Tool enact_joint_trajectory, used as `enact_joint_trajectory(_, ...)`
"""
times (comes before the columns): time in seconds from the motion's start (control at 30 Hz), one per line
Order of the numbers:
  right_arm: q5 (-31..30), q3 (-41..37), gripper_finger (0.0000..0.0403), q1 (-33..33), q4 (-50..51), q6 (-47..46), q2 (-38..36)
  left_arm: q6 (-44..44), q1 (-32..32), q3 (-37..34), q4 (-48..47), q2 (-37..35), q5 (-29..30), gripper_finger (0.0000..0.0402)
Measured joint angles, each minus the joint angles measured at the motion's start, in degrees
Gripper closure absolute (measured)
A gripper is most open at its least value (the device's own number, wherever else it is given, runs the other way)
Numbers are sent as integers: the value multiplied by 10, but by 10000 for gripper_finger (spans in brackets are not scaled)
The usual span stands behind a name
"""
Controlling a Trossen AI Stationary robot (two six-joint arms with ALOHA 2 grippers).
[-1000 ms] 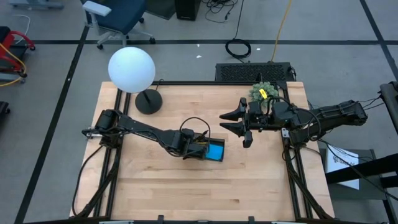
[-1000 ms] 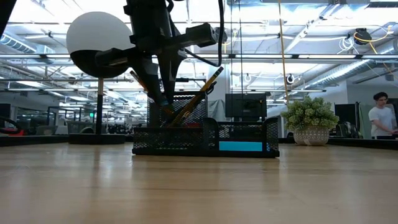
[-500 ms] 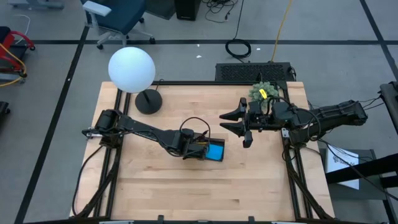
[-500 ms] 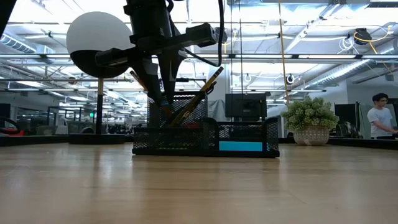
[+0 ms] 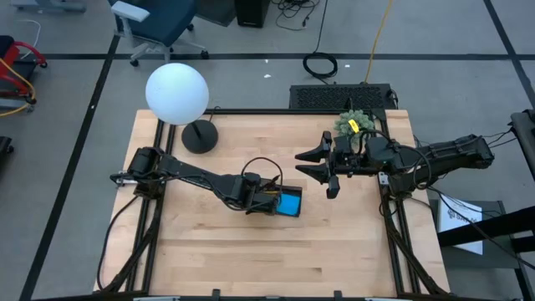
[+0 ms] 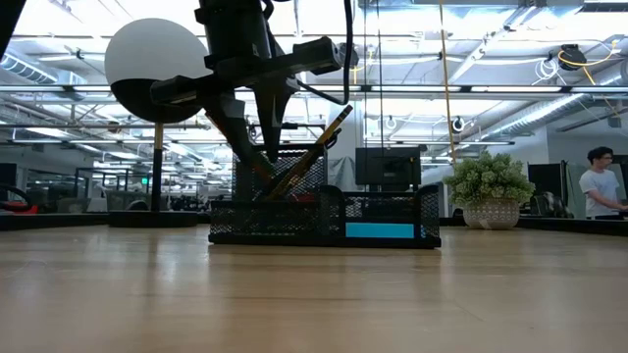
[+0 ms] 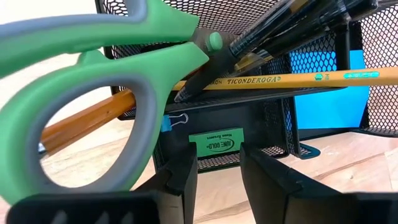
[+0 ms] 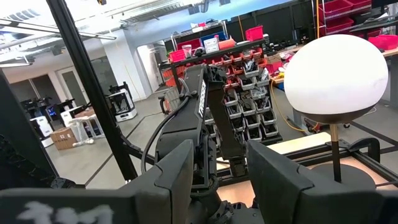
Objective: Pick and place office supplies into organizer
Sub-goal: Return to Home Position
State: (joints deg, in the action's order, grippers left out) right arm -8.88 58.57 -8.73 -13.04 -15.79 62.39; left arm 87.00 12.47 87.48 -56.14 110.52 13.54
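"In the organizer (image 5: 272, 201), what's there?"
"Scissors (image 7: 93, 74), a pencil (image 7: 280, 79) and pens (image 7: 283, 25) lean together; the blue pad (image 5: 290, 203) sits in a low end compartment."
"And the left gripper (image 7: 218, 163)?"
"Right over the organizer, fingers slightly apart, holding nothing."
"The right gripper (image 5: 299, 165)?"
"Near the organizer on its arm's own side, raised, fingers partly open, empty."

Overhead straight down, low level across table (image 6: 314, 294), left wrist close, all sharing organizer (image 6: 294, 221)
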Motion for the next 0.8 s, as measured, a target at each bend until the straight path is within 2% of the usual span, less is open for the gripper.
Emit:
enact_joint_trajectory(0.6,0,0,264,0,0,0,0,0,11,0,4,0,-6,286)
enact_joint_trajectory(0.8,0,0,264,0,0,0,0,-6,27,0,34,0,-20,286)
